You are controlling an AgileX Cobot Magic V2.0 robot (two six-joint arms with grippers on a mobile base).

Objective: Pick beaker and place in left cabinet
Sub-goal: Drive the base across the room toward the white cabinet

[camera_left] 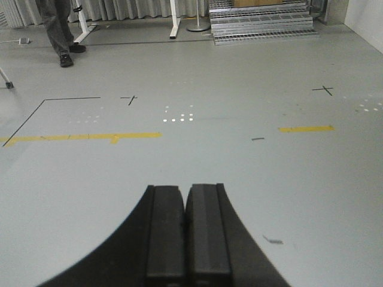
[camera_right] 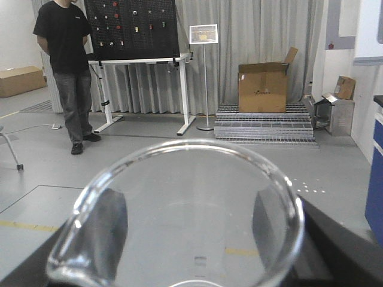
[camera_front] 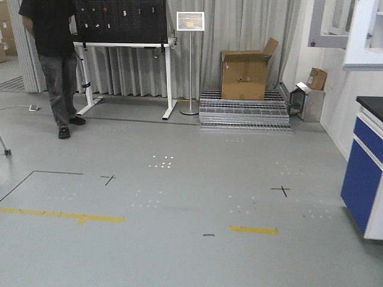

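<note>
Beaker (camera_right: 179, 179): clear glass, rim up, pouring lip at the lower left of the right wrist view.
Right end effector (camera_right: 188, 230): dark fingers (camera_right: 111, 218) clamped on opposite sides of the beaker's wall.
Left end effector (camera_left: 185, 236): pads pressed together, holding nothing, over grey floor (camera_left: 251, 179).
Person (camera_front: 52, 54): standing beside the pegboard stand (camera_front: 119, 18).

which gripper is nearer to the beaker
Right. The right gripper is clamped on the beaker itself; the left gripper is shut, pointing at the floor, no beaker in its view.
</note>
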